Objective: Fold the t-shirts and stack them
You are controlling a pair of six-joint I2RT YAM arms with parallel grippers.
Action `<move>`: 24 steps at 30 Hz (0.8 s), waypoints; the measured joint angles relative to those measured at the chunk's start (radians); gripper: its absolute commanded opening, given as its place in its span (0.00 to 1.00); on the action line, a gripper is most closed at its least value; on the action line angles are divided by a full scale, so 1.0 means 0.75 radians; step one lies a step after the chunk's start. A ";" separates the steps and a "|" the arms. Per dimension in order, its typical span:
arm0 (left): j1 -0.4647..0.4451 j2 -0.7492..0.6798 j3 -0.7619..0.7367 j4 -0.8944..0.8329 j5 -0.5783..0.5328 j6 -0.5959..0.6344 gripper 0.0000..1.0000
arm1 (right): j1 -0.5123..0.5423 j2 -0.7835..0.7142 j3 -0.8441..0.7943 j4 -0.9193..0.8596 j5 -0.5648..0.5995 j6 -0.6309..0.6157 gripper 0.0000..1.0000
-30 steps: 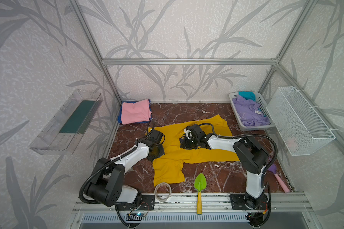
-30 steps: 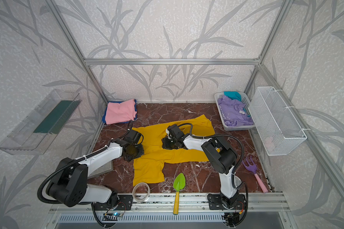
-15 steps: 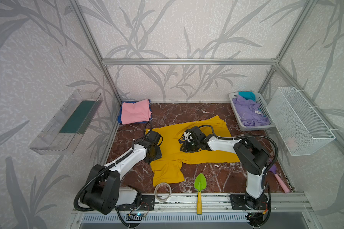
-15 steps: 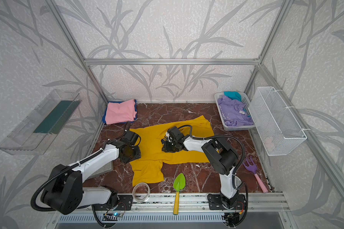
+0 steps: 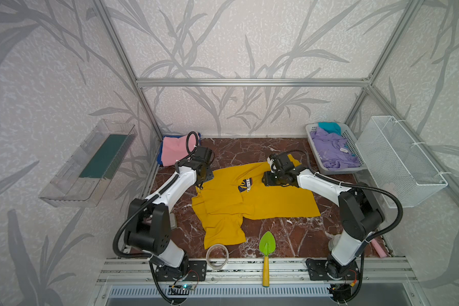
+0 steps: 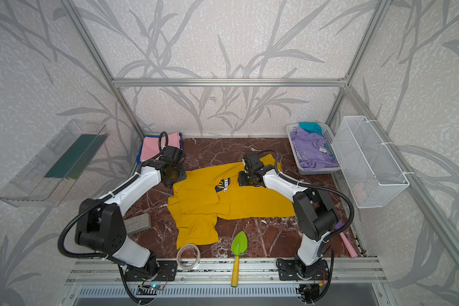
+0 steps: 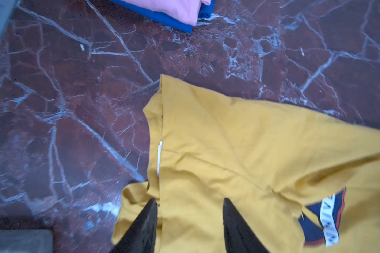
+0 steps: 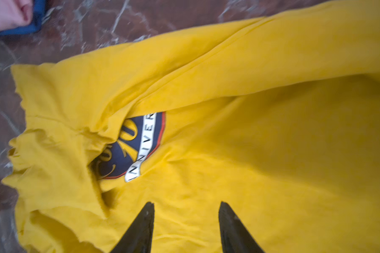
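Observation:
A mustard-yellow t-shirt [image 5: 252, 204] [image 6: 239, 204] lies mid-floor, and a folded flap half covers its dark blue print [image 8: 130, 149]. My left gripper [image 7: 189, 201] hovers open over the shirt's far-left edge [image 7: 160, 131]. My right gripper [image 8: 185, 204] hovers open over the far-right part, beside the print. Nothing is between either pair of fingers. In both top views the wrists hide the fingers. A folded pink shirt [image 5: 171, 151] lies on a blue one [image 7: 162, 17] at the back left. Lavender [image 5: 331, 153] and teal [image 5: 329, 127] shirts fill the white basket [image 5: 351, 141].
A tape roll [image 5: 217, 255] and a green trowel [image 5: 266, 249] lie at the front edge. A grey block [image 6: 138, 222] sits front left and a pink-handled tool [image 6: 346, 242] front right. A wire basket [image 5: 400, 159] and a clear tray [image 5: 90, 164] hang on the side walls.
Both grippers went from shut to open and let go of the yellow shirt. They drew apart toward the back, and the shirt settled with a flap over its print.

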State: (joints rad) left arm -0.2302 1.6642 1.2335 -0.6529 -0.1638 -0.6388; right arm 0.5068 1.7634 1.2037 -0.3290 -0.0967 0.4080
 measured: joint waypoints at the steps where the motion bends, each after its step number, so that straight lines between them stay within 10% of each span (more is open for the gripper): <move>1: 0.007 0.076 0.030 0.008 0.000 -0.001 0.46 | -0.011 0.000 -0.001 -0.017 0.025 -0.019 0.52; 7: 0.016 0.462 0.201 0.019 0.014 -0.002 0.45 | -0.012 0.010 -0.064 -0.086 0.126 -0.089 0.56; 24: 0.176 0.821 0.743 0.010 0.036 0.091 0.45 | 0.073 -0.062 -0.367 0.013 0.217 -0.022 0.57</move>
State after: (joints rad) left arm -0.0978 2.2799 1.7908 -0.6456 -0.1371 -0.5709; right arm 0.5617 1.7168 0.9283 -0.3191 0.0658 0.3912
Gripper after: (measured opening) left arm 0.445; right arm 0.567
